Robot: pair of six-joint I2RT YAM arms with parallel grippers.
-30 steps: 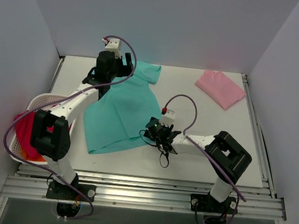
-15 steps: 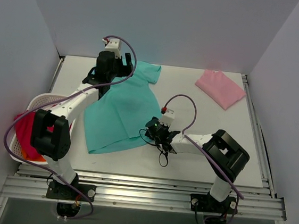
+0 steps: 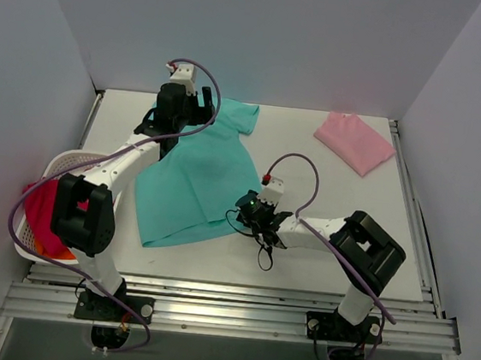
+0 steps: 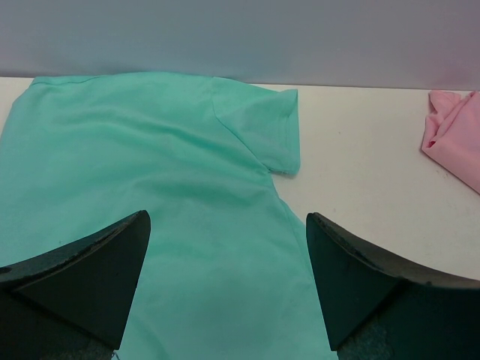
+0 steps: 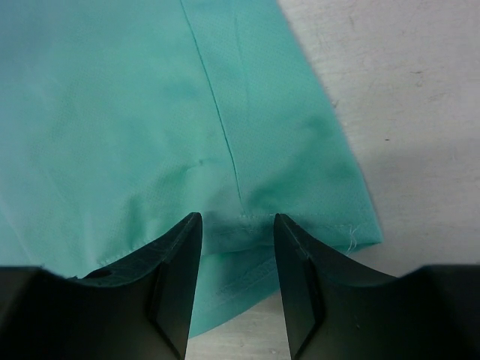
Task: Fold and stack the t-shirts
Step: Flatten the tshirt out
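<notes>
A teal-green t-shirt (image 3: 194,175) lies spread flat on the white table, left of centre. A pale pink t-shirt (image 3: 354,142) lies folded at the back right. My left gripper (image 3: 198,105) hovers over the teal shirt's upper part, jaws wide open with nothing between them (image 4: 226,221); a short sleeve (image 4: 262,124) shows ahead of it. My right gripper (image 3: 246,211) is low at the shirt's bottom right corner. Its fingers (image 5: 237,221) stand partly apart, straddling the doubled hem (image 5: 300,225), and are not pinching it.
A white lattice basket (image 3: 53,165) holding red cloth (image 3: 43,211) stands at the table's left edge beside the left arm. Grey walls close in the back and sides. A metal rail (image 3: 228,299) runs along the near edge.
The right gripper's jaws have narrowed around the teal shirt's hem and its wrist has shifted slightly. The left arm has stayed in place.
</notes>
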